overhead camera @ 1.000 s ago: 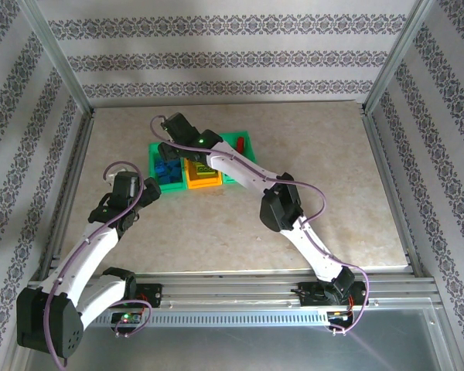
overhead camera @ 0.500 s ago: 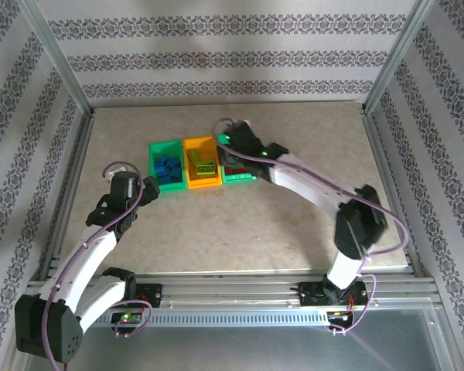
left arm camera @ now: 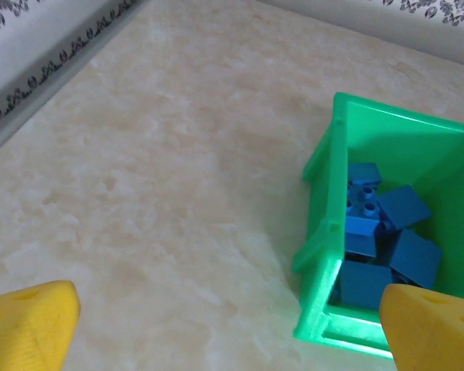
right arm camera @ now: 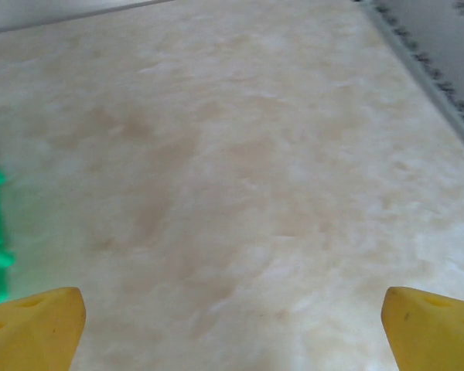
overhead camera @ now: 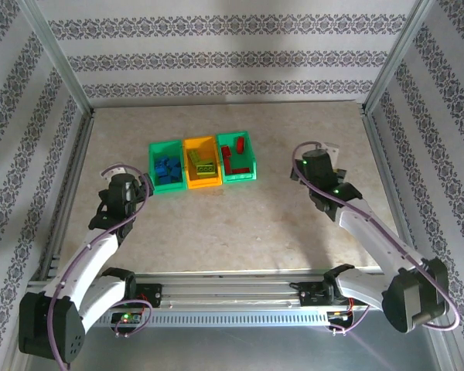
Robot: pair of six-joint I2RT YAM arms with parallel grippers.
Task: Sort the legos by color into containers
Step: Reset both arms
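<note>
Retreating toward the table's (overhead camera: pixel 294 224) right edge, right gripper (right arm camera: pixel 232 325) is gaping empty, left gripper (left arm camera: pixel 232 326) likewise wide, legos (overhead camera: pixel 167 170) all lying colour-sorted in containers (overhead camera: pixel 200 140); sorting is looking done.

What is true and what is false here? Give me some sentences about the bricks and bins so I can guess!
1. The blue plastic bricks lie in a green plastic bin. True.
2. The orange-yellow plastic bin stands between two green bins. True.
3. The red plastic bricks lie in the orange-yellow bin. False: they lie in the right-hand green bin.
4. The left pincer grips a brick. False: it is open and empty.
</note>
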